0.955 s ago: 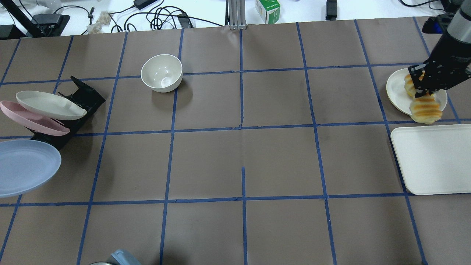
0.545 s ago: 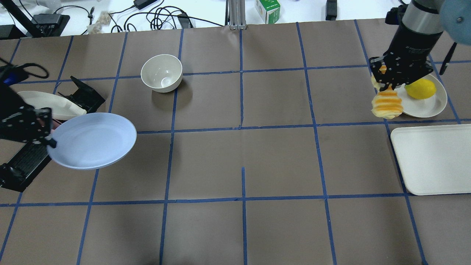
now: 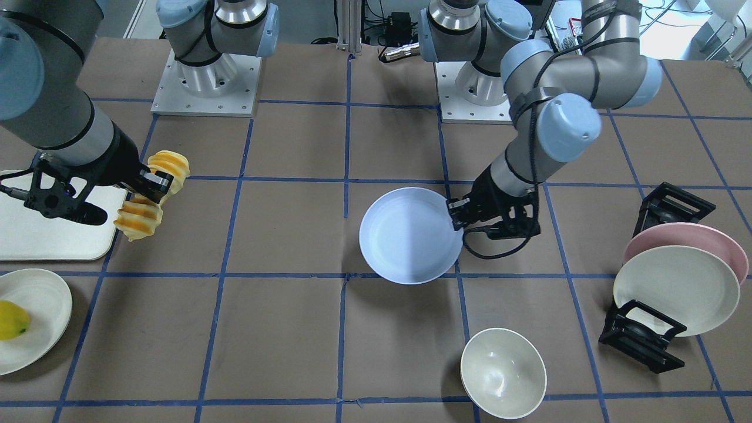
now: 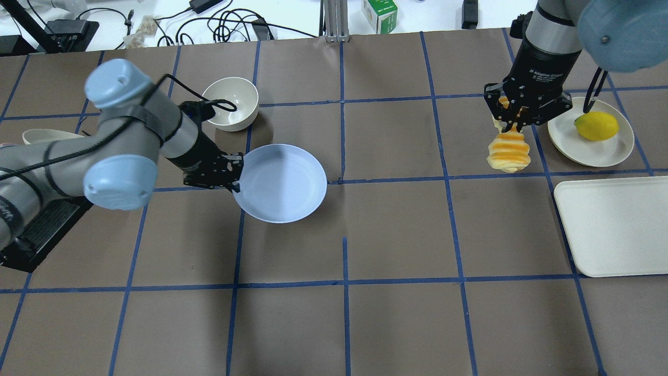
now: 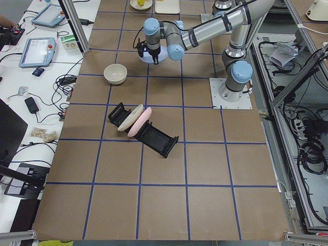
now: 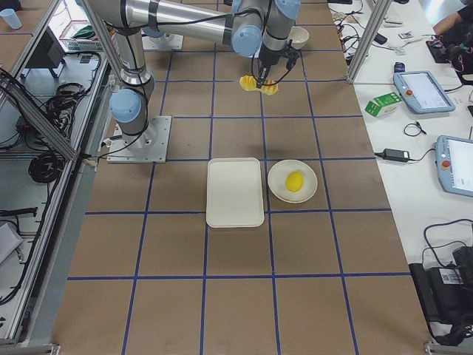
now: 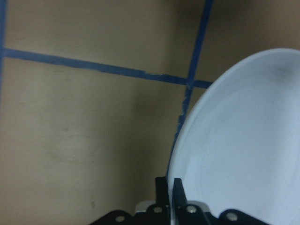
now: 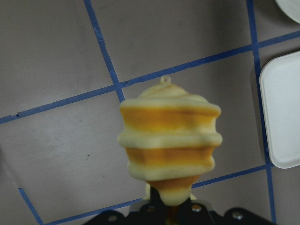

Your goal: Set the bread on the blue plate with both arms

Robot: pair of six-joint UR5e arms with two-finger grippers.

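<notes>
Black left claw (image 4: 235, 177) clamps the blue plate (image 4: 284, 183) by its rim. The bread (image 4: 508, 150) dangles well to the plate's right, clenched mid-loaf in the right claw (image 4: 514, 124). Hold your plate level; bring the loaf low over its centre before releasing.

Brown counter (image 4: 396, 235) marked off by blue tape grid (image 4: 342, 73). White bench (image 4: 297, 13) seen beyond far edge, strewn with black cables (image 4: 229, 22).
</notes>
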